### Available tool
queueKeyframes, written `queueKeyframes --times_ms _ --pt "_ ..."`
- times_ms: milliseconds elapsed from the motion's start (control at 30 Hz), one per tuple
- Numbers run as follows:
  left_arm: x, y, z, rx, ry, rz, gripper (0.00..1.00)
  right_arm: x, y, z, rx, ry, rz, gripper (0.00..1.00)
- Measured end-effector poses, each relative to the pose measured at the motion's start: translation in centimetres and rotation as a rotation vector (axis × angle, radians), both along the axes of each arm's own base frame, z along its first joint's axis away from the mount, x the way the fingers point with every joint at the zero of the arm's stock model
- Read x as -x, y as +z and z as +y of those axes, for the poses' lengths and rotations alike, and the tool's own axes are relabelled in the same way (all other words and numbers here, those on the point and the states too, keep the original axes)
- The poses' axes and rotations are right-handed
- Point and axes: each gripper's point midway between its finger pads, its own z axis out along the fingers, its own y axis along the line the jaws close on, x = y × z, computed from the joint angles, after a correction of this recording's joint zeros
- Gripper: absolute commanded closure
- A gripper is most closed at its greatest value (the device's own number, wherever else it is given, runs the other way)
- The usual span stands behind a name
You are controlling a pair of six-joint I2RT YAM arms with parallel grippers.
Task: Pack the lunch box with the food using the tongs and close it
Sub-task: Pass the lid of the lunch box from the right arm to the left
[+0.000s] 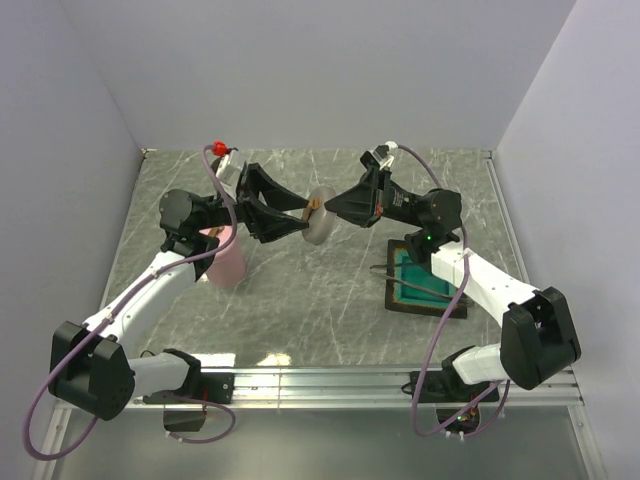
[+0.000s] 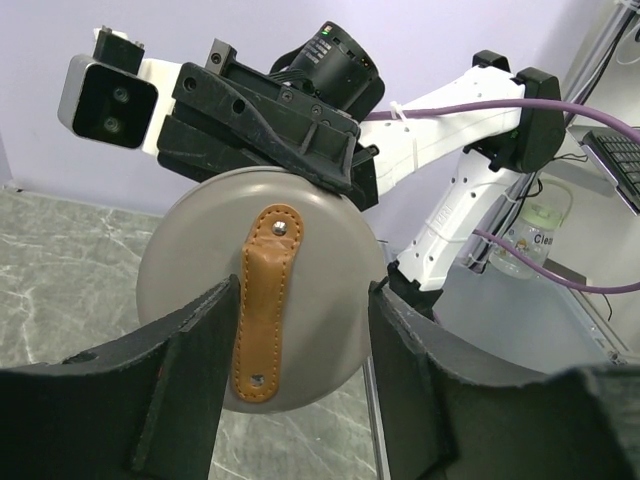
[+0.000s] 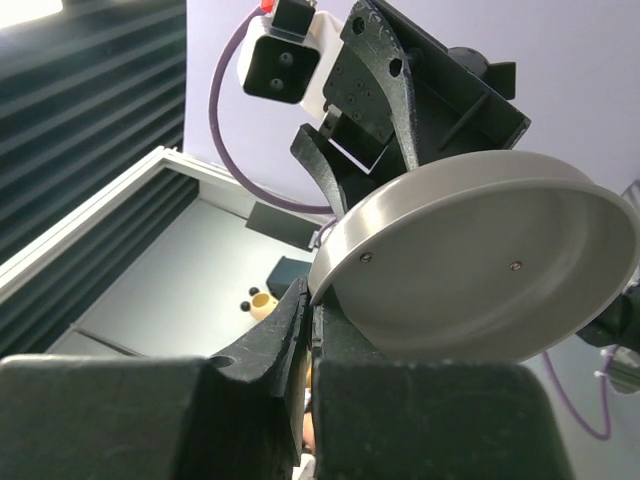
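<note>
A round grey lid (image 1: 322, 225) with a tan leather strap (image 2: 265, 300) hangs in the air over the middle of the table. My right gripper (image 3: 312, 300) is shut on its rim, and the lid's hollow underside (image 3: 480, 260) faces that camera. My left gripper (image 2: 305, 340) is open, one finger on each side of the strap in front of the lid's top face (image 2: 320, 250). The pink lunch box (image 1: 228, 265) stands under my left arm. The thin dark tongs (image 1: 382, 268) lie at the left edge of a teal tray (image 1: 420, 285). The food is out of view.
The teal tray sits on the right half of the table, partly under my right arm. White walls close the table in at the back and on both sides. A metal rail (image 1: 330, 380) runs along the near edge between the arm bases.
</note>
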Motion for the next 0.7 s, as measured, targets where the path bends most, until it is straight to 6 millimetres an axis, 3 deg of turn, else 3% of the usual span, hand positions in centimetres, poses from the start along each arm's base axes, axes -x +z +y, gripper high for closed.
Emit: queueKeyframes --times_ms 100,300,533,633,667,700 --pt "0.0 0.0 -0.1 0.000 0.002 -0.001 0.44 0.2 0.2 0.2 -0.007 0.011 0.015 1.00" --pt "-0.6 -0.3 -0.2 -0.001 0.029 -0.004 0.63 0.5 0.4 0.3 -0.012 0.024 0.034 1.00" --pt "-1.0 -0.5 -0.2 -0.006 0.043 0.003 0.94 0.5 0.4 0.2 -0.013 0.025 0.040 1.00" --pt "-1.0 -0.7 -0.2 -0.011 0.044 0.016 0.99 0.2 0.1 0.3 -0.001 0.020 0.052 0.80" --pt "-1.1 -0.9 -0.3 -0.018 0.045 0.031 0.99 0.1 0.0 0.3 0.002 0.018 0.051 0.71" --pt "-1.2 -1.2 -0.3 -0.028 0.046 0.051 0.99 0.0 -0.2 0.4 0.012 0.016 0.052 0.55"
